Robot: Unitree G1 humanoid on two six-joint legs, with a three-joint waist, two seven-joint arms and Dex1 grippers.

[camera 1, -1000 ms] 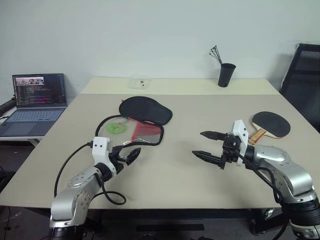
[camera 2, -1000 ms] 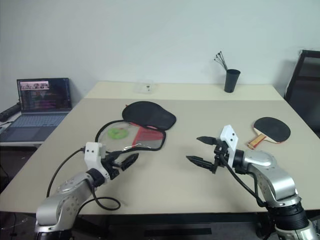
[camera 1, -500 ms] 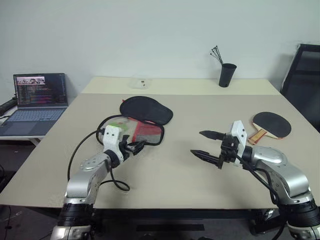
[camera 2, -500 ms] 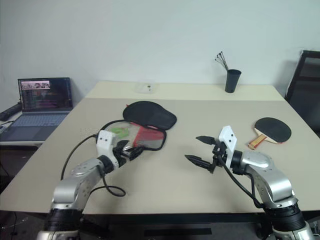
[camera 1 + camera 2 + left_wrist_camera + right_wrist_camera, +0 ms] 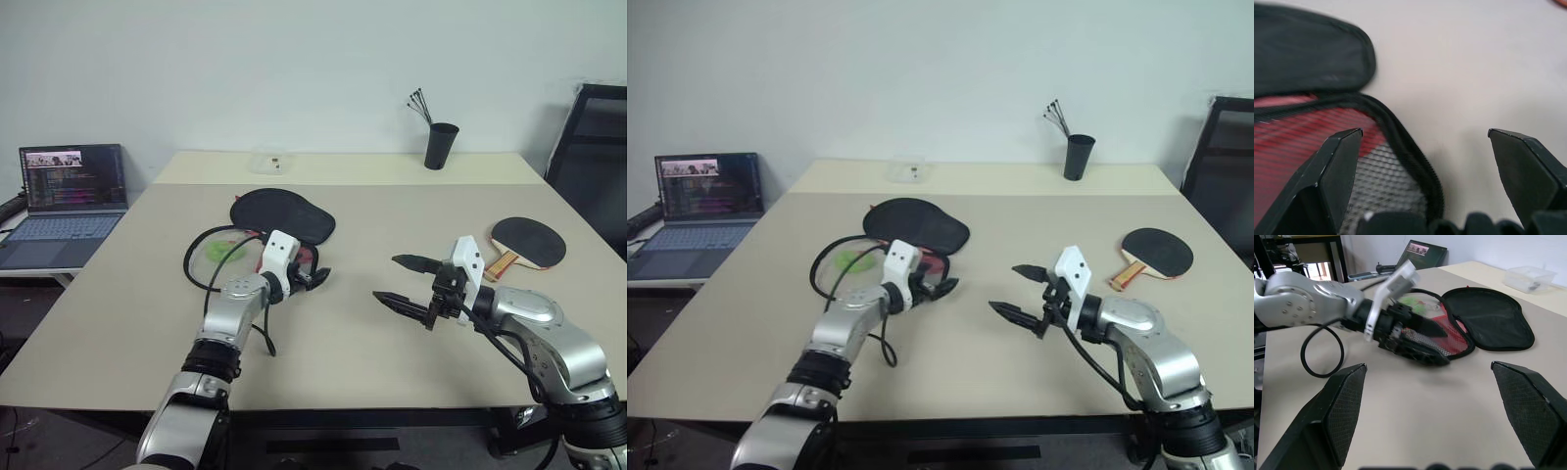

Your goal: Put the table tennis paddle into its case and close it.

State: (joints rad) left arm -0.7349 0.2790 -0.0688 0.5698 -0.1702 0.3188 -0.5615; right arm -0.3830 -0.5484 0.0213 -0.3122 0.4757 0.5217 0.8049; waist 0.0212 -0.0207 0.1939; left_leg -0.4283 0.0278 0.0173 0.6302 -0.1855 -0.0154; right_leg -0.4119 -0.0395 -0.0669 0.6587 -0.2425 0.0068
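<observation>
The case lies opened flat at the table's middle left, its black flap farther back and its mesh half with the red panel nearer. My left gripper is open, low over the near right rim of the mesh half; nothing is between its fingers. The table tennis paddle lies at the table's right side, black rubber up, its handle pointing toward me. My right gripper hovers open and empty above the table's middle, between case and paddle. In the right wrist view the left gripper shows in front of the case.
A laptop stands on a side desk at the left. A black cup with sticks and a clear plastic box sit at the table's far edge. A black chair is at the right. My left arm's cable loops over the case.
My left arm has reached forward and to the right, from near the table's front to the right rim of the case's mesh half. The right arm has stayed in place.
</observation>
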